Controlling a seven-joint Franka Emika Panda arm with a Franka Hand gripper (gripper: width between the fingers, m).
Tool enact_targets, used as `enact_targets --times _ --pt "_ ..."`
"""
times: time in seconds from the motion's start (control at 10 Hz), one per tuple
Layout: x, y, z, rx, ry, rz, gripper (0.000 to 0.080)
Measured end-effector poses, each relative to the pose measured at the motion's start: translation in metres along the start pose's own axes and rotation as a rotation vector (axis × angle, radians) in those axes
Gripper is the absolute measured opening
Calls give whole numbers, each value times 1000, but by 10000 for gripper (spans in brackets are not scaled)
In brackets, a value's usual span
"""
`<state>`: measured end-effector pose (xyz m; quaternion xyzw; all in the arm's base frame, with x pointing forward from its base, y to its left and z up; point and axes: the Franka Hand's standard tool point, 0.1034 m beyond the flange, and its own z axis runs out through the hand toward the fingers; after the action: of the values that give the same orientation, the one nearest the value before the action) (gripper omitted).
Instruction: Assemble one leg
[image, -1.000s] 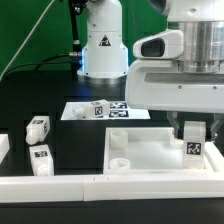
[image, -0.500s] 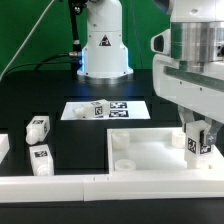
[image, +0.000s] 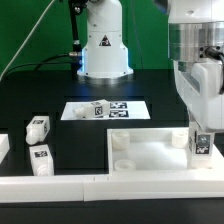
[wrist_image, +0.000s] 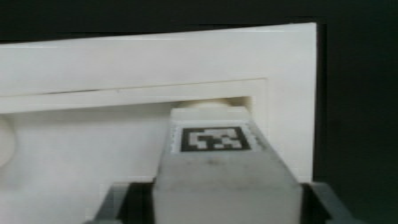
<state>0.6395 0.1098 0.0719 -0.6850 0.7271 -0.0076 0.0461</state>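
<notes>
Black worktop, green backdrop; two loose legs at the exterior view's left; marker board at centre, a tagged block upon it; white rimmed tabletop at right; fingers clamped on the leg, upright over the tabletop's right corner socket.

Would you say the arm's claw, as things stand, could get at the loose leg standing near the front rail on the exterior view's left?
Probably not yet: the claw is shut on a leg over the tabletop. The way to the loose leg looks open, but the claw must release first.
</notes>
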Motion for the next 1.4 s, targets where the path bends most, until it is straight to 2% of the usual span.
enact_targets --times 0.1,0.2,0.3,0.4,0.8,1.0,1.1,1.4 --pt "-1 0 0 0 0 -15 450" --pt "-5 1 0 -2 1 -206 450" --pt "-11 3 2 -8 -5 -390 603" --pt "-11 4 2 -8 -7 -475 640" --pt "-9 3 2 -9 0 -774 648" --pt "-10 0 0 -24 31 -1163 648" --pt "-9 -8 -7 -17 29 -1311 648" --pt "-8 -8 -6 -14 29 -1350 647"
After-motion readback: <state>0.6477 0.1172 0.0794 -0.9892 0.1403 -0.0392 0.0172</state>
